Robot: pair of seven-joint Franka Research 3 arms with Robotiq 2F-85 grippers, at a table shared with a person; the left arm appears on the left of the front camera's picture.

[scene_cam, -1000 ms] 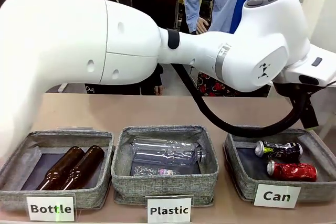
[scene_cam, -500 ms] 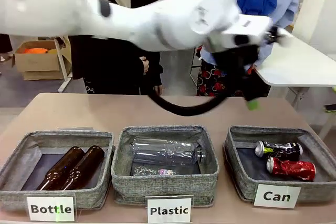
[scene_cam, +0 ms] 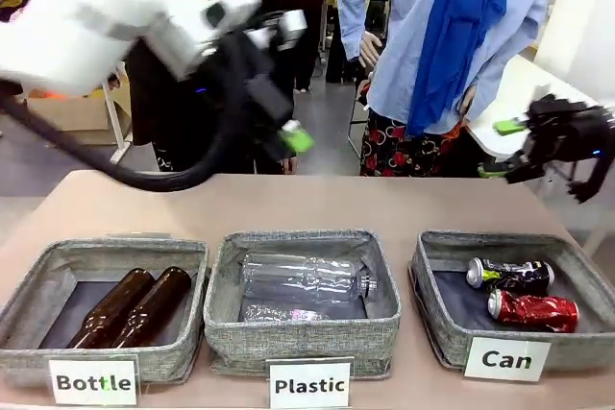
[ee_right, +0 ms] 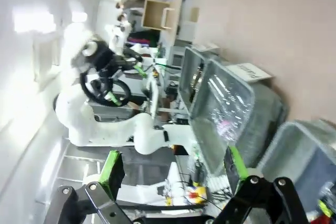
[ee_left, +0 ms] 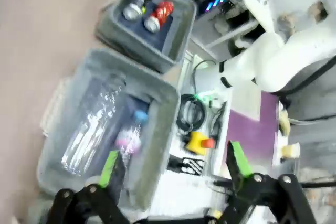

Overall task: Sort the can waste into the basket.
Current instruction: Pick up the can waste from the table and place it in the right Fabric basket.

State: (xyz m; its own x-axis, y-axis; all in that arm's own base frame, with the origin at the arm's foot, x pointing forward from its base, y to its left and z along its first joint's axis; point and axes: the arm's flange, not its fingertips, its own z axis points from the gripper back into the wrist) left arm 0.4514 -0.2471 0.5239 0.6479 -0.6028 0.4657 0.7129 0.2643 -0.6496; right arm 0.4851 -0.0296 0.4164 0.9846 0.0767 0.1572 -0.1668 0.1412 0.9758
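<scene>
On your counter (scene_cam: 307,201), the red can (scene_cam: 534,311) and the dark can (scene_cam: 509,275) lie side by side inside the grey "Can" basket (scene_cam: 434,311) at the right end. You can see the left gripper (scene_cam: 279,122) up high over the counter, wide open and holding nothing. Your right gripper (scene_cam: 557,146) hangs above the "Can" basket, also wide open and empty.

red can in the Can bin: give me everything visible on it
The red can is shiny metal, dented and crumpled, lying on its side on the dark lining of the grey woven basket labelled "Can". Its silver top end points toward the middle bin. It sits on the near side, right beside the dark can; whether they touch is unclear. The left wrist view shows it too. No tool touches it.
</scene>
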